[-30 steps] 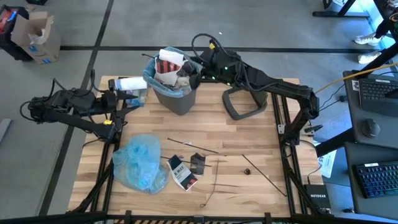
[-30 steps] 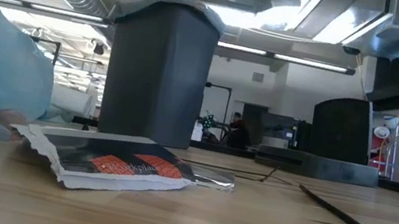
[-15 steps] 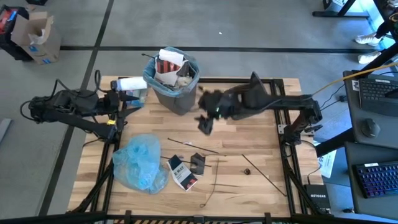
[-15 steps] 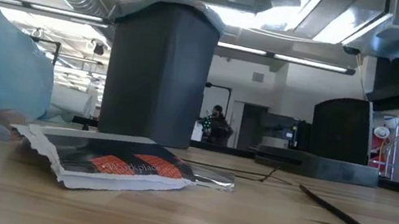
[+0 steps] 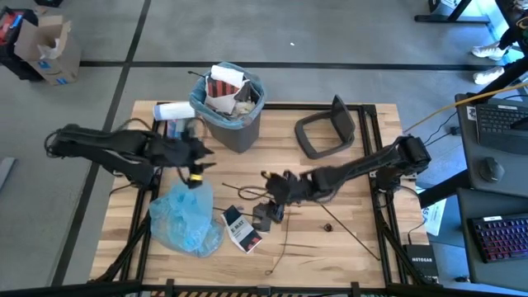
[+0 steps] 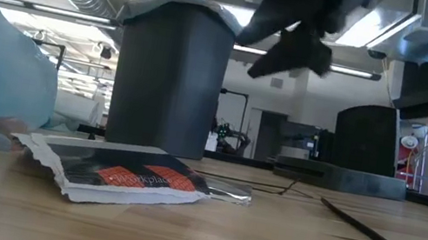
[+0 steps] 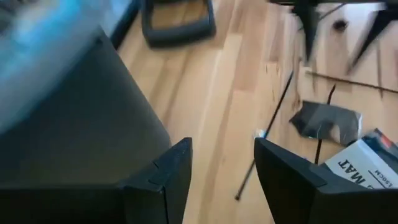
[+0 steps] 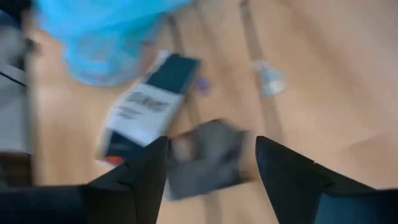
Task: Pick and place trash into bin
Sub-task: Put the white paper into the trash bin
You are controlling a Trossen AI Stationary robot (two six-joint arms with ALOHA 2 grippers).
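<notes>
Grey plastic, lined with a light blue bag, the bin (image 5: pixel 232 114) stands at the counter's (image 5: pixel 346 177) far edge, left of centre, already stuffed with white paper and a red-printed packet. Its grey lid (image 5: pixel 324 132) lies near the far right corner, well apart from it. The remaining trash is spread over the near half: a crumpled light blue bag (image 5: pixel 186 216) towards the near left corner, a red-black-white packet (image 5: pixel 241 229) just beside it, a small dark grey wrapper (image 5: pixel 262 216) next to that, and thin dark sticks (image 5: pixel 350 230) scattered to the right. The right gripper (image 5: pixel 273 188) hangs above the dark grey wrapper with its fingers spread and nothing between them. The left gripper (image 5: pixel 200 157) sits just in front of the bin, jaws apart and empty.
</notes>
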